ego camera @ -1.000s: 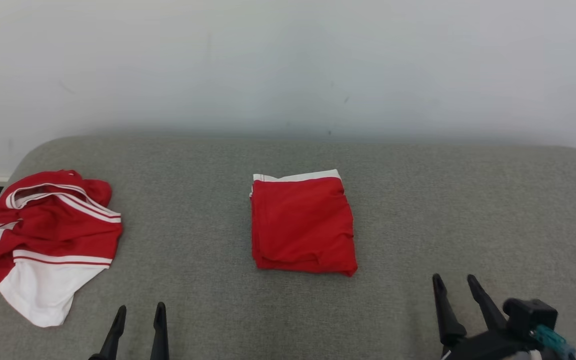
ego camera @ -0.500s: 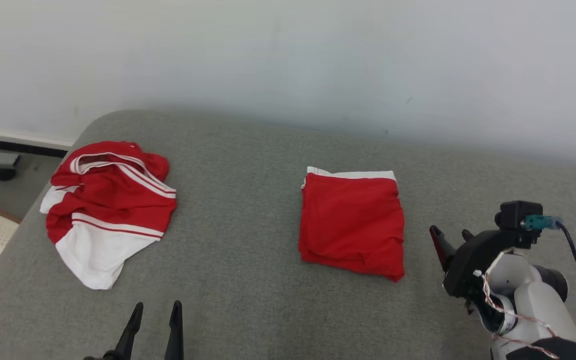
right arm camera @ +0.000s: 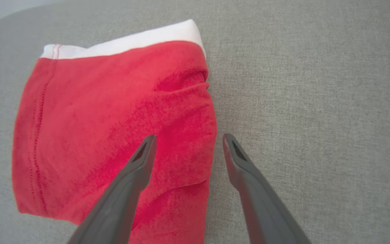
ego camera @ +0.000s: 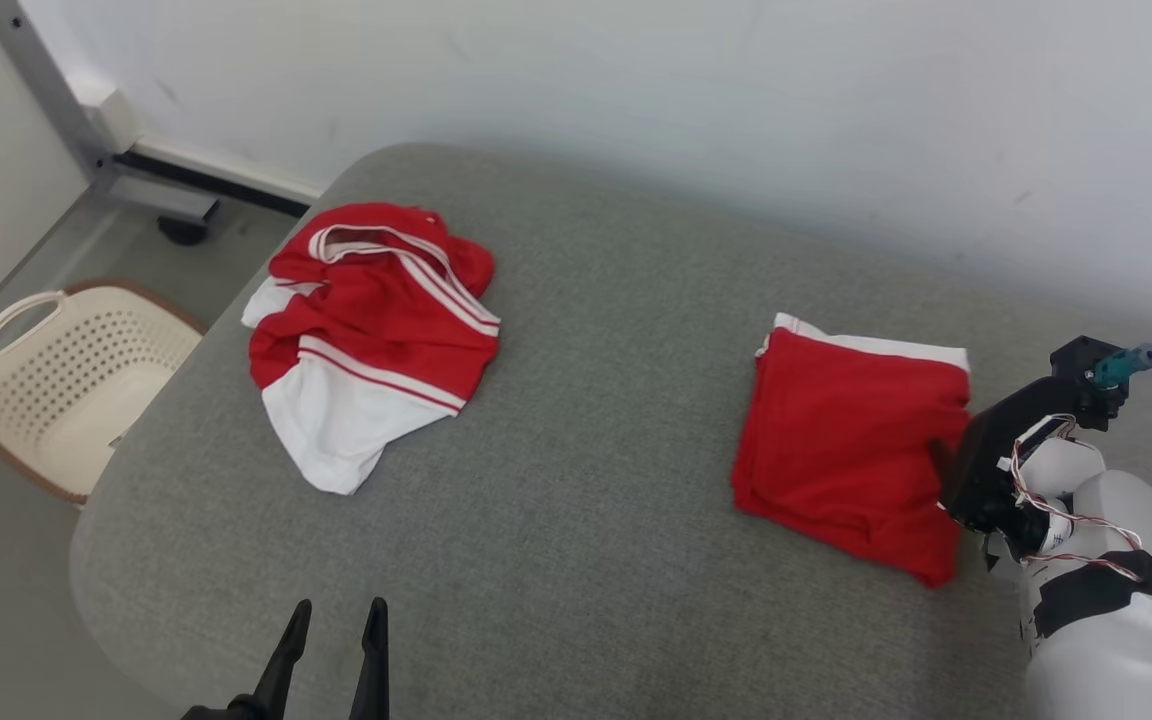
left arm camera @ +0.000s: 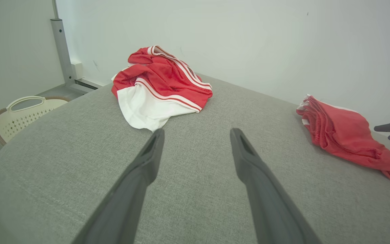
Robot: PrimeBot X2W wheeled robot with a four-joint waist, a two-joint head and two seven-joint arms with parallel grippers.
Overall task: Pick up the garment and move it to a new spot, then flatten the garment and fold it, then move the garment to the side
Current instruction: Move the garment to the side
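Garment [right arm camera: 113,112], folded, looks soft, light, floppy. My right claw [right arm camera: 188,140] gapes open, straddling its edge; I'd pinch every layer there. Left claw [left arm camera: 196,134] open too.

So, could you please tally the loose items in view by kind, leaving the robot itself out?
Garments: 2 (folded red garment, crumpled red-and-white garment)
Baskets: 1 (white basket)
Total: 3
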